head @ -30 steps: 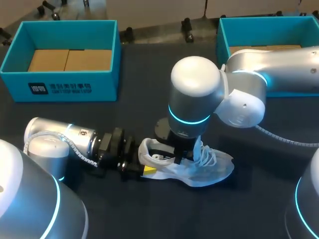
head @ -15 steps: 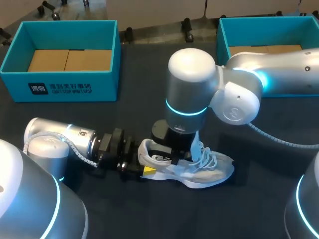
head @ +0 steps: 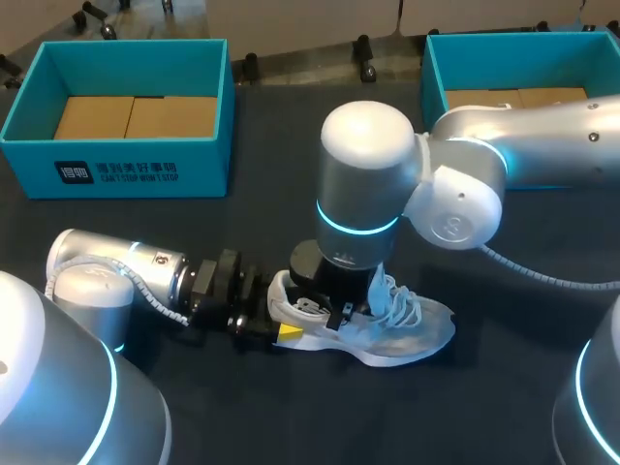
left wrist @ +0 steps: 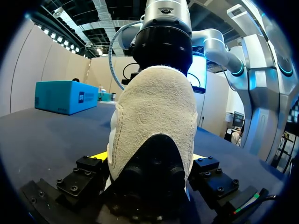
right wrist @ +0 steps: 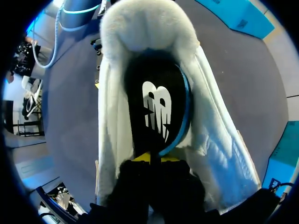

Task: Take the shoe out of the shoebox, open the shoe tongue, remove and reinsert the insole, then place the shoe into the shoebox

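Surface (head: 271, 223): lying dark under both arms, carrying the shoe near the front middle.
Shoeboxes: sitting open at the far side, left shoebox (head: 126, 170) and right shoebox (head: 433, 73), both well apart from the shoe.
Shoe (head: 412, 334): resting white on the surface, out of both boxes, between the two claws.
Left claw (left wrist: 149, 161): lying low on the surface, pinching the heel of the shoe from two sides.
Right claw (right wrist: 150, 158): reaching down from above into the shoe's opening, pressed together on the edge of the insole.
Insole (right wrist: 156, 107): showing black with a blue rim inside the fuzzy heel part; not clear how far out yet.
Laces (head: 397, 295): lying loose just beside the right claw.
What could go wrong: likely dragging the whole shoe up with the insole if the heel pinch is slipping.
Also risky: maybe losing the thin insole from a small edge grip, or snagging it on the loose laces or the tongue.
Long axis: running side to side across the surface, slanting a little toward the near edge.
Pointing: heel facing the left arm, toe aiming to the right.
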Robot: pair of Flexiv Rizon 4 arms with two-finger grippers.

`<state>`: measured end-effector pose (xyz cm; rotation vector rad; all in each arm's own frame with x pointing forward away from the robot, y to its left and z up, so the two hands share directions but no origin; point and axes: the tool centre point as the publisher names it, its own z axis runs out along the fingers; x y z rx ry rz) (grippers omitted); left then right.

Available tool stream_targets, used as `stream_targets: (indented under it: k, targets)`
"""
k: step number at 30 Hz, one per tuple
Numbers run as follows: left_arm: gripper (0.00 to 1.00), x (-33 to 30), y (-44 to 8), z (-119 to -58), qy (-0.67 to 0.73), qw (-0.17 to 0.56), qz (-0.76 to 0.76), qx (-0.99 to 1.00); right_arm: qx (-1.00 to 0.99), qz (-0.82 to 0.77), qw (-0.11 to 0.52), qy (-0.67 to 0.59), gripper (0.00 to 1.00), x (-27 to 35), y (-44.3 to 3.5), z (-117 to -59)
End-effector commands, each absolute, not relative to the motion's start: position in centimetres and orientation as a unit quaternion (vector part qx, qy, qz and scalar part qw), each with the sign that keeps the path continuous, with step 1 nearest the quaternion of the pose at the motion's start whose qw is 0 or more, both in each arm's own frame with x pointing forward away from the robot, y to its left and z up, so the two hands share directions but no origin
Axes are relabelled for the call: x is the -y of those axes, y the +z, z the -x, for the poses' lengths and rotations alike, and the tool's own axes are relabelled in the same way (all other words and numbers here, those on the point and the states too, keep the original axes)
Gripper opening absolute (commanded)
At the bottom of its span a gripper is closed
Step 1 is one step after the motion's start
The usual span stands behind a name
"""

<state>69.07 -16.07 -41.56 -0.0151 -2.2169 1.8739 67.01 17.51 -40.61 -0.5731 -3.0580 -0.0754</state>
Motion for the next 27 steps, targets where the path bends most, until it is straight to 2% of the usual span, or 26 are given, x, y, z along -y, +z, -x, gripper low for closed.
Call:
stream_targets:
  k: [1, 12, 27]
  targets:
    - [0.00, 16.1, -41.6, -69.2, 0.640, 0.119, 0.004, 0.759, 0.983, 0.181, 0.003, -0.031, 0.00, -17.8, -39.3, -66.3]
    - [0.00, 16.1, -41.6, -69.2, 0.640, 0.119, 0.004, 0.759, 0.984, 0.161, -0.041, -0.061, 0.00, -17.6, -36.9, -67.9]
    - [0.00, 16.1, -41.6, -69.2, 0.640, 0.119, 0.004, 0.759, 0.973, 0.166, -0.097, -0.125, 0.00, -16.0, -35.4, -66.2]
